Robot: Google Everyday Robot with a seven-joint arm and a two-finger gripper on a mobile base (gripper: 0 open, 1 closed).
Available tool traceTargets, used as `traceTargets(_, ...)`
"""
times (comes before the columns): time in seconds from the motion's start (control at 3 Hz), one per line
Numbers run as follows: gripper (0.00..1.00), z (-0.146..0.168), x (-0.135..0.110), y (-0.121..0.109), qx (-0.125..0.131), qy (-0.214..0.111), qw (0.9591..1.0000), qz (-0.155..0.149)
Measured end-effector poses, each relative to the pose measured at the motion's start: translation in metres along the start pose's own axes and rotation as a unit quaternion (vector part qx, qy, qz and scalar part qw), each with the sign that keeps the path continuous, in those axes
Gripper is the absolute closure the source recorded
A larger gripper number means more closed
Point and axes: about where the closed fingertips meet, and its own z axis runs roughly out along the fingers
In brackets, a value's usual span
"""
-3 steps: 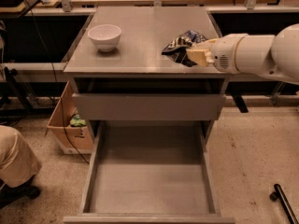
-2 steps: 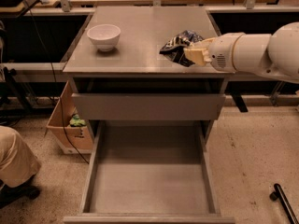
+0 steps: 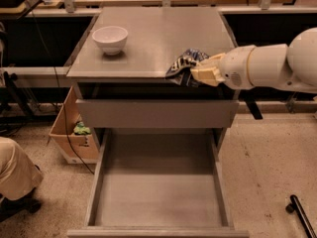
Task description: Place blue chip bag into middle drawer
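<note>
Reaching in from the right, the white arm point(image 3: 267, 66) lies nearly level over the front right corner of the desk point(image 3: 148, 33), with the gripper point(image 3: 198, 72) pointing left. Its jaws are clenched on the bag point(image 3: 182, 64), which sits at the desk's front edge, partly past the lip and just above the top drawer point(image 3: 157, 114) and its flat front panel. Below, the middle drawer point(image 3: 158, 197) is pulled far out. Its grey floor lies forward of that panel, open to the space above between low side walls. A white bowl point(image 3: 110, 37) sits well apart at the desk's left side. A cardboard box point(image 3: 67, 133) stands on the ground to the left. Compared with a second ago, gripper and bag have come forward from mid-desk to the front edge, while the bowl and drawers are unmoved.
</note>
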Motion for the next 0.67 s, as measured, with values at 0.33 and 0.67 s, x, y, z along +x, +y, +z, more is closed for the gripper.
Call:
traceTargets(0.33,1.00,-0.028,0.037,0.014,-0.031,0.045,0.9984,-0.015)
traceTargets(0.67,1.00,-0.024,0.120,0.009,-0.055,0.138,0.9889,-0.002)
